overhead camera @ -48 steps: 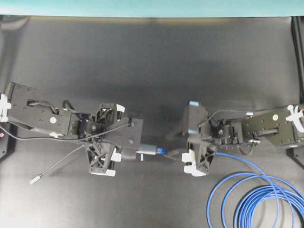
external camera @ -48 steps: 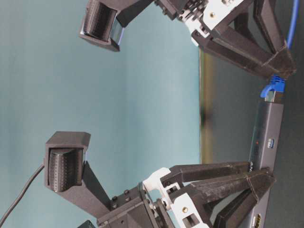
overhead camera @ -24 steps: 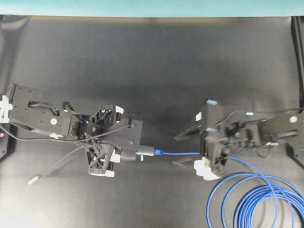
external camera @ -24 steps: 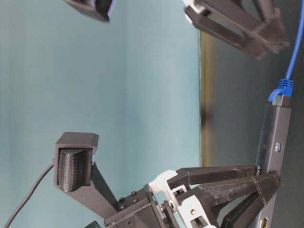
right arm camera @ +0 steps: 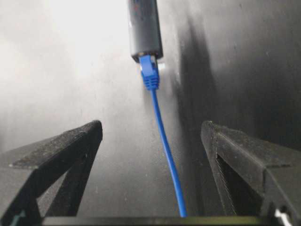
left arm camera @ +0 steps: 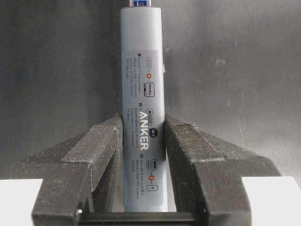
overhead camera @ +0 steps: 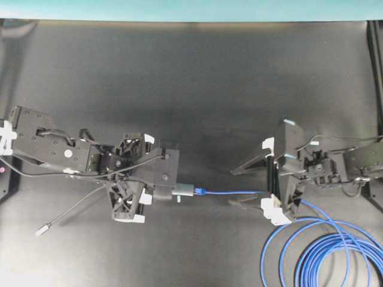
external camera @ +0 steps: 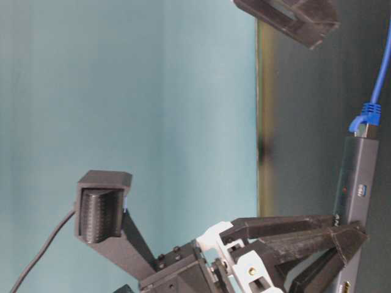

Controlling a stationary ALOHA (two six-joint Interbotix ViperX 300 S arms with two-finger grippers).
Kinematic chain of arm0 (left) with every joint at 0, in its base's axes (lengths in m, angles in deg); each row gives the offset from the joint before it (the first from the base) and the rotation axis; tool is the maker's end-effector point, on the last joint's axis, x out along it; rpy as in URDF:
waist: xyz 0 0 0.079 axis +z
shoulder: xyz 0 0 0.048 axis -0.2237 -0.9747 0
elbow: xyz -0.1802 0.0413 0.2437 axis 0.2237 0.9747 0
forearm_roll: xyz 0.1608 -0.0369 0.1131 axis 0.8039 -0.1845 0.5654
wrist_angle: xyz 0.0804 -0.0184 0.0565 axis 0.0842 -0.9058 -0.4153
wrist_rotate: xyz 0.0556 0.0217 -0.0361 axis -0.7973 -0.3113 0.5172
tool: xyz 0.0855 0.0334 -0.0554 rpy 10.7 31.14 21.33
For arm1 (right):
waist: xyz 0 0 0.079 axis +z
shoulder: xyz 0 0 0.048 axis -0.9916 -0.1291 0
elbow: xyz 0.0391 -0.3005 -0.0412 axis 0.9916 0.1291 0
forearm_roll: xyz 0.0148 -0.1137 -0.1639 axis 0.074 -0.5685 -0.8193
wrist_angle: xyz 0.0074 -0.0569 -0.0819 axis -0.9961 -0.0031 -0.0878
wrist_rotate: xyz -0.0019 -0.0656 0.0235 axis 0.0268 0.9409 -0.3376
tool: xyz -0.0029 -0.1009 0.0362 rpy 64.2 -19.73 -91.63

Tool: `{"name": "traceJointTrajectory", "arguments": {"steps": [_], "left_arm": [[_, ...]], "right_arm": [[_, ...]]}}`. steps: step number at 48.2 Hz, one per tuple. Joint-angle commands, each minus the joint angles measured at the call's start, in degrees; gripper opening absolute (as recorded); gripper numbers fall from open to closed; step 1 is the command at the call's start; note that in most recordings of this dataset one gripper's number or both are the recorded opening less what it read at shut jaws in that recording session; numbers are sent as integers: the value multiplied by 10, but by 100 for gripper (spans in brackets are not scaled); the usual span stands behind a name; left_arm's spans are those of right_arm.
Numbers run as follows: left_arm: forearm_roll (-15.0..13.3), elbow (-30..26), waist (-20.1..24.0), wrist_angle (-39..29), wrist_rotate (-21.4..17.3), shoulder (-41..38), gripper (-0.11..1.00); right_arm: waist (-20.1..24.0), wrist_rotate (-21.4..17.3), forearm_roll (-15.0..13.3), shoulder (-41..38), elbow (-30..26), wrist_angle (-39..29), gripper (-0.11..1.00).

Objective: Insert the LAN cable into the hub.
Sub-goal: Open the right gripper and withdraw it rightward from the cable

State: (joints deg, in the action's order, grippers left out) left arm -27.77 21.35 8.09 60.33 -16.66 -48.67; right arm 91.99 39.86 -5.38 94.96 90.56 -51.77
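Note:
The grey hub point(overhead camera: 184, 191) is clamped in my left gripper point(overhead camera: 166, 191), low over the black table. It also shows in the left wrist view point(left arm camera: 143, 84) between the shut fingers point(left arm camera: 108, 141). The blue LAN cable's plug point(overhead camera: 203, 191) sits in the hub's right end, as the right wrist view point(right arm camera: 149, 70) shows. From there the cable point(overhead camera: 239, 192) runs right, between the jaws of my open, empty right gripper point(overhead camera: 234, 188), to its loops point(overhead camera: 323, 254). The table-level view shows the plug point(external camera: 368, 116) in the hub point(external camera: 357, 183).
The hub's thin grey cable tail point(overhead camera: 78, 206) trails left under the left arm and ends in a silver plug point(overhead camera: 43, 228). A black frame post point(overhead camera: 376, 60) stands at the right edge. The teal wall point(overhead camera: 191, 9) borders the far side.
My right gripper has let go of the plug, opened wide and drawn back to the right. The plug has stayed in the hub. The left gripper has kept hold of the hub.

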Motion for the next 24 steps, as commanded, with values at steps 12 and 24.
{"name": "traceJointTrajectory", "arguments": {"steps": [12, 24], "left_arm": [[2, -4, -1, 14, 3, 0, 28], [2, -8, -2, 20, 5, -6, 28]], "right_arm": [[2, -4, 0, 8, -3, 5, 82], [2, -4, 0, 7, -4, 5, 82]]}}
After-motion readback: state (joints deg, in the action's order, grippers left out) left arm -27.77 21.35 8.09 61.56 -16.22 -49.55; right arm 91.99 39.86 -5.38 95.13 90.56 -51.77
